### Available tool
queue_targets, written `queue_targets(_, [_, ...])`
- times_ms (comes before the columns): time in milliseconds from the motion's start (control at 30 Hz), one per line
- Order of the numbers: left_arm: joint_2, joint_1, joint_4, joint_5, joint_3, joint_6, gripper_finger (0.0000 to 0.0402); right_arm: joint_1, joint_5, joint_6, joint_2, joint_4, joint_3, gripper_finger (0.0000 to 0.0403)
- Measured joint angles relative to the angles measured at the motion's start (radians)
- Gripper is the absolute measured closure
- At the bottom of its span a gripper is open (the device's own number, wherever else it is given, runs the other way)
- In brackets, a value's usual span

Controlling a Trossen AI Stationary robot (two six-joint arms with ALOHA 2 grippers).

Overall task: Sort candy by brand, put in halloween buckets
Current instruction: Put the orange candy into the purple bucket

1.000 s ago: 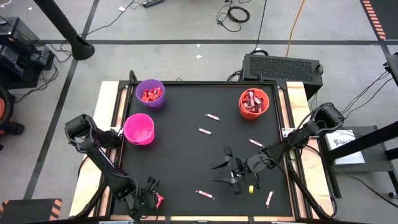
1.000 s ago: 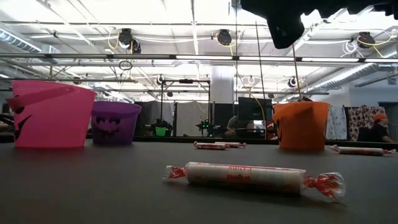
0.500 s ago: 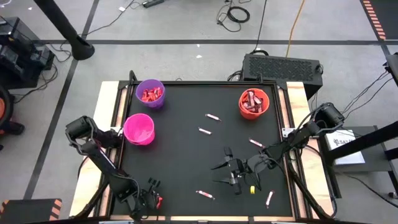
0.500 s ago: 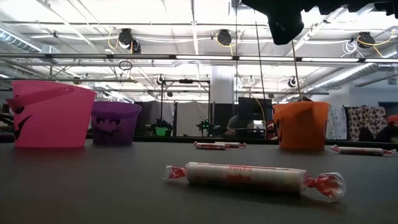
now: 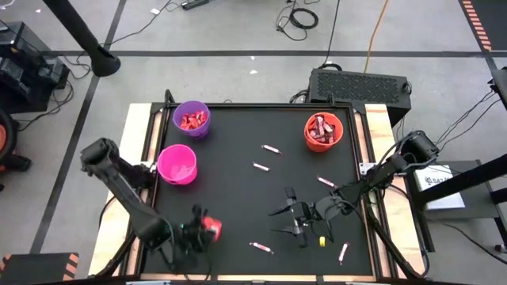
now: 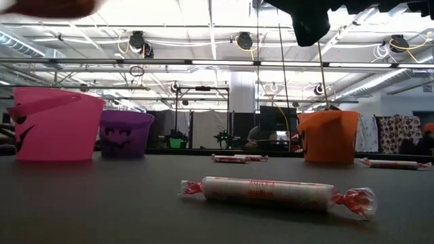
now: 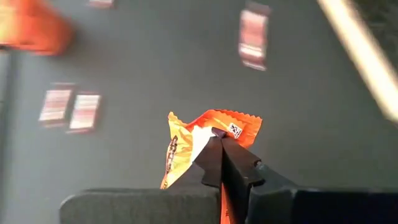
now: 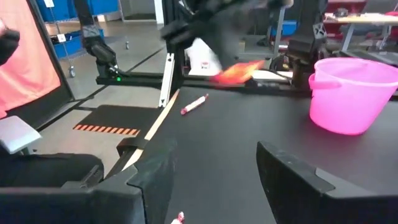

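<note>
Your left end effector (image 5: 204, 230) is clenched on a shiny orange-red candy packet (image 7: 205, 140), pinching its crinkled edge between the two dark fingers (image 7: 227, 163). In the high view it sits over the near left part of the black bench (image 5: 238, 198), with the packet showing as a red spot at its tip. In the right wrist view the same packet appears as an orange blur to the left of the magenta-pink round plastic bucket (image 8: 351, 93).

Your right end effector (image 5: 305, 222) waits over the near right part of the bench with its fingers spread apart and nothing between them.

The magenta-pink bucket stands at the bench's left edge. The purple round plastic bucket (image 5: 191, 119) stands at the far left corner with red packets inside. The orange round plastic bucket (image 5: 323, 131) stands at the far right with darker bars inside.

Thin pinkish-white wrapped candy sticks lie loose on the bench: two (image 5: 272, 149) near the middle, one (image 5: 325, 181) just beyond the right end effector, one (image 5: 261, 248) near the front edge, and one (image 5: 343, 252) at the near right. A small yellow piece (image 5: 322, 240) lies beside the right end effector. In the low view one stick (image 6: 271, 191) lies closest, flat on the bench.
</note>
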Motion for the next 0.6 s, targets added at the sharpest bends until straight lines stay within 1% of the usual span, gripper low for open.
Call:
queue_targets(67, [-0.041,0.053,-0.085,-0.075,0.042,0.009,0.04,-0.001,0.001,-0.019,0.0,0.016,0.0,0.019])
queue_targets(133, [-0.086,0.126,-0.149,-0.12,0.059,0.07,0.04,-0.002,0.006,-0.038,0.0,0.036,0.0,0.019])
queue_targets(233, [-0.161,0.283,-0.217,-0.135,0.059,0.193,0.04,-0.008,0.008,-0.057,-0.001,0.05,0.0,0.019])
queue_targets(367, [-0.251,0.546,-0.309,-0.119,0.059,0.315,0.0401,-0.013,0.009,-0.06,-0.001,0.044,0.0,0.019])
queue_targets(467, [-0.309,0.772,-0.355,-0.094,0.059,0.391,0.0401,-0.013,0.009,-0.101,-0.001,0.042,0.0,0.019])
queue_targets(600, [-0.353,1.064,-0.357,0.016,0.057,0.489,0.0401,-0.014,0.008,-0.164,-0.001,0.042,0.0,0.019])
